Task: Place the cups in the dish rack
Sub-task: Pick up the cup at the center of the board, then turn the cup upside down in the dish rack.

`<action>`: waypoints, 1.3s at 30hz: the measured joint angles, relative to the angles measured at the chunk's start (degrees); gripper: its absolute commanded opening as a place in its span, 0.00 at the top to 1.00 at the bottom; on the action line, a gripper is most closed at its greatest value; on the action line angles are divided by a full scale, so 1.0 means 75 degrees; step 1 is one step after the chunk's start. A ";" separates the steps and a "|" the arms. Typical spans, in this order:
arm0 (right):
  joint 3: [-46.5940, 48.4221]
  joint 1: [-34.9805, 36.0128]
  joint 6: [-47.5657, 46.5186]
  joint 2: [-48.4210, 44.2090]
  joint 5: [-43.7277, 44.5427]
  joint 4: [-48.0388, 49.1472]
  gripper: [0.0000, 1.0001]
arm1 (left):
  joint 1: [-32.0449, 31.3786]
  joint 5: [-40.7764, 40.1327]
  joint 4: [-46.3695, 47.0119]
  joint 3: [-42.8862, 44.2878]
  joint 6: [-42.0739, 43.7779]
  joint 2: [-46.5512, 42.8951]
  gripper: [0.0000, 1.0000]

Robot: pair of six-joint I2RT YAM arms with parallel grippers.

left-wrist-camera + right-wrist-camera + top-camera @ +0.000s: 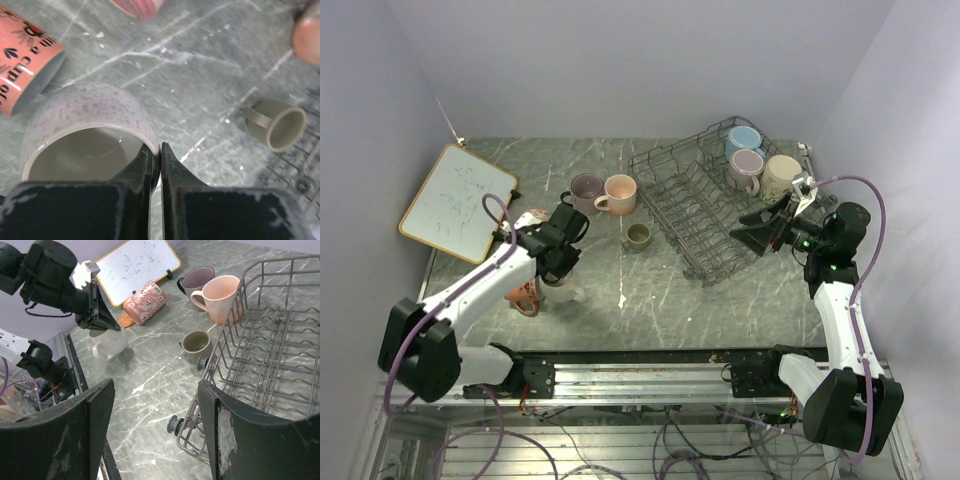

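Three cups, the light blue cup, the mauve cup and the cream cup, are set in the far right corner of the dish rack, which is placed on the right half of the table. Just beside the rack's left side the olive mug is stood upright, with the peach mug and the purple mug side by side beyond it. Nearer the arms, the speckled mug is pinched at its rim by the left gripper, one finger inside and one outside. A pink lettered mug is laid on its side close by. The right gripper is held at the rack's near right side with its fingers spread wide, nothing between them. A whiteboard is propped at the far left.
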 measured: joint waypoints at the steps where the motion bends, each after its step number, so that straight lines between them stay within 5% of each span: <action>1: 0.0000 0.0006 0.0006 0.0000 0.0000 0.0009 0.33 | 0.0000 0.0085 0.0087 -0.0079 0.0082 -0.0195 0.93; 16: -0.0662 0.0367 0.1545 0.0047 -0.0227 0.1976 0.23 | 0.0000 0.1786 0.2780 -0.1294 0.1402 -0.2428 0.93; 27: -0.0944 0.1594 0.2611 0.0522 -0.0259 0.3733 0.14 | 0.0000 0.4016 0.7227 -0.1833 0.2174 -0.2151 0.93; 39: 0.0297 0.3185 0.4409 0.1428 0.0076 0.4753 0.01 | 0.0000 0.4374 1.1855 -0.1941 0.1781 -0.1923 0.93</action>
